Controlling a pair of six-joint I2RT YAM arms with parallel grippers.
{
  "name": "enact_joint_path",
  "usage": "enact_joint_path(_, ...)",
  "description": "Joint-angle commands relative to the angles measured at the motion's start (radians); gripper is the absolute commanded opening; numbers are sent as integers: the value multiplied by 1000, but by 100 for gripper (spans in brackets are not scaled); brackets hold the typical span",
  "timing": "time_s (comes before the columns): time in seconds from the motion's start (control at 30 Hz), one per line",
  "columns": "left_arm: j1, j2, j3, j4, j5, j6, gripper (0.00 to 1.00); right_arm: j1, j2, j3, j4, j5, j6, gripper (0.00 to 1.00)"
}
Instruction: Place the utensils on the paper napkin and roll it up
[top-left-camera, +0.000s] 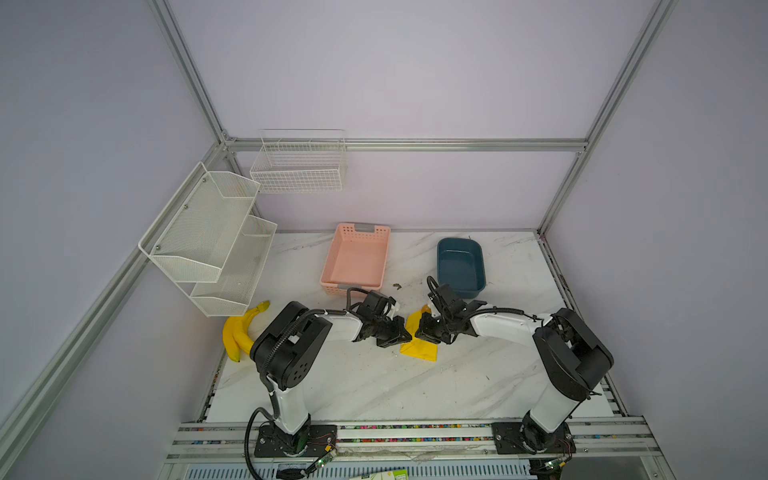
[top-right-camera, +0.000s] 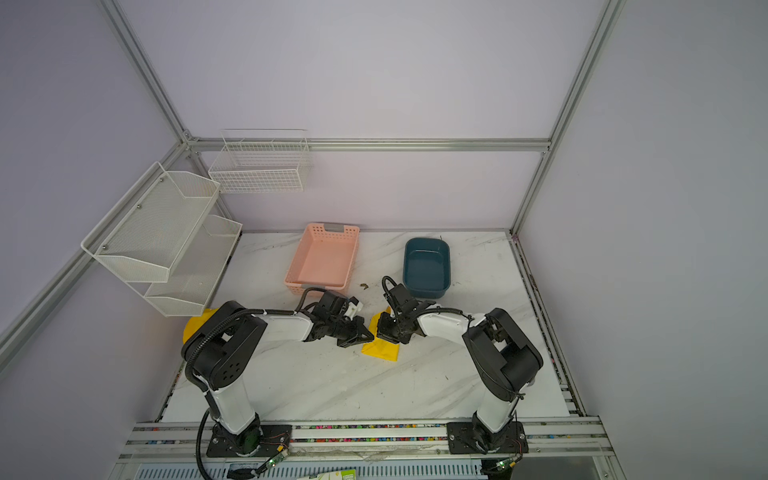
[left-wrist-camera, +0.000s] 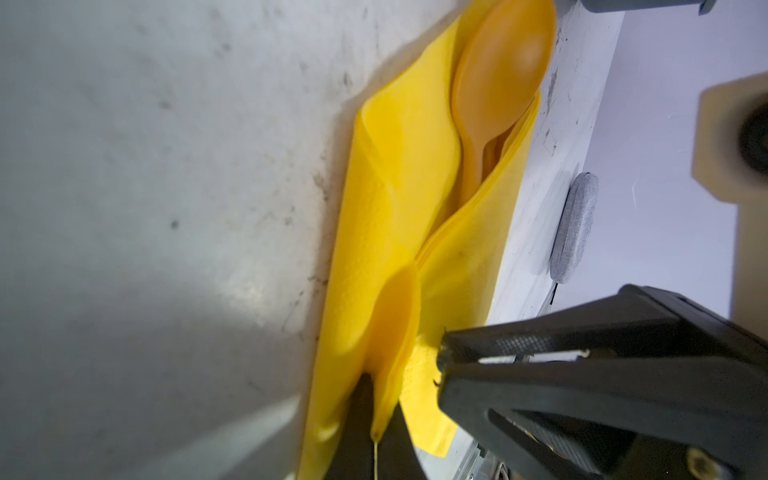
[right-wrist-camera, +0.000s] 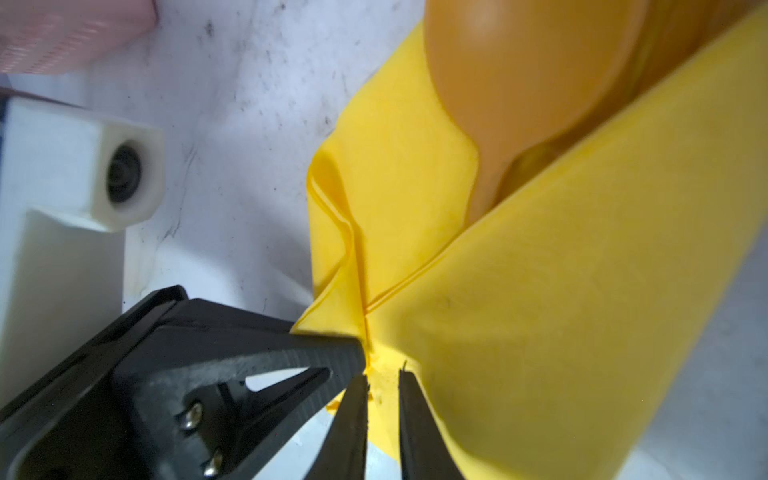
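Note:
The yellow paper napkin (top-left-camera: 422, 351) (top-right-camera: 382, 352) lies mid-table, folded over the utensils. In the wrist views its folds (left-wrist-camera: 395, 187) (right-wrist-camera: 540, 311) wrap an orange spoon (left-wrist-camera: 498, 62) (right-wrist-camera: 519, 62), whose bowl sticks out at one end. Fork and knife are hidden inside the fold. My left gripper (top-left-camera: 406, 337) (top-right-camera: 371, 334) (left-wrist-camera: 376, 415) is shut on a pinched ridge of the napkin. Right beside it, tip to tip, my right gripper (top-left-camera: 417, 332) (top-right-camera: 379, 330) (right-wrist-camera: 384, 386) is part open at the napkin's creased edge, a narrow gap between its fingers.
Two bananas (top-left-camera: 241, 332) lie at the left by the left arm's elbow. A pink basket (top-left-camera: 357, 259) and a blue tub (top-left-camera: 460, 266) stand behind the grippers. A white mesh shelf (top-left-camera: 208, 241) and a wire basket (top-left-camera: 299, 166) hang at the back left.

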Motion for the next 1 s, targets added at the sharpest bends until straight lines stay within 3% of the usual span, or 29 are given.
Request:
enact_joint_path(0.0,-1,21,51,-13,-28,-5,3,9,-39,-42,9,-43,36,18)
enact_joint_path(0.5,0,-2,59,-18,-38,-3,3,57,17,-90,39,-46,43,19)
enact_joint_path(0.97,-31,-20,181,-48,71,41,3,59,17,-85,15,-21,22,18)
